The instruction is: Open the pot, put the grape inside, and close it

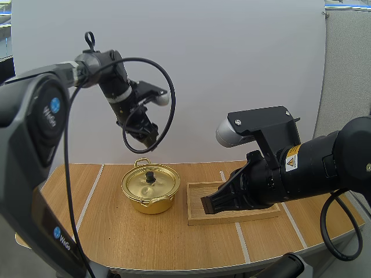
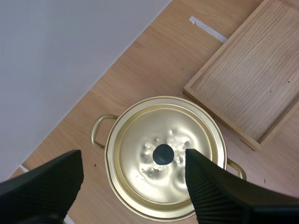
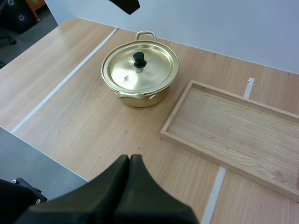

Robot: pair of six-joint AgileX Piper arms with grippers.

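Nearest in, the right arm (image 1: pixel 301 165) comes across from three o'clock. The right jaws are pressed together into one dark wedge, the fingers (image 3: pixel 131 186) flush, with nothing between them. From above, that wedge hangs at the nine o'clock end of the wooden tray (image 1: pixel 232 219). Whether the tips touch the wood, I cannot tell.

The tray lies flat on the surface (image 1: pixel 104 231), its long side running three to nine o'clock and its bare grain showing. A white tape line (image 1: pixel 90 197) crosses the surface over at nine o'clock.

Next out is the pot (image 1: pixel 148 204), gold and shiny, standing upright just beside the tray at its nine o'clock, with a narrow gap of wood between the two. The lid (image 1: pixel 139 184) sits on it, seated level all round the rim. The black knob (image 1: pixel 150 175) stands up at the lid's centre. One looped handle (image 1: pixel 142 162) pokes out at the pot's twelve o'clock.

Farthest off, the left arm (image 1: pixel 110 75) arches in from ten o'clock and hangs well above the pot. The left jaws are wide apart, ribbed inner faces turned toward each other. Looking down through its own camera, one finger (image 2: pixel 215 186) stands either side of the lid, with the knob in the gap between them. They grip nothing and stay clear of the pot.
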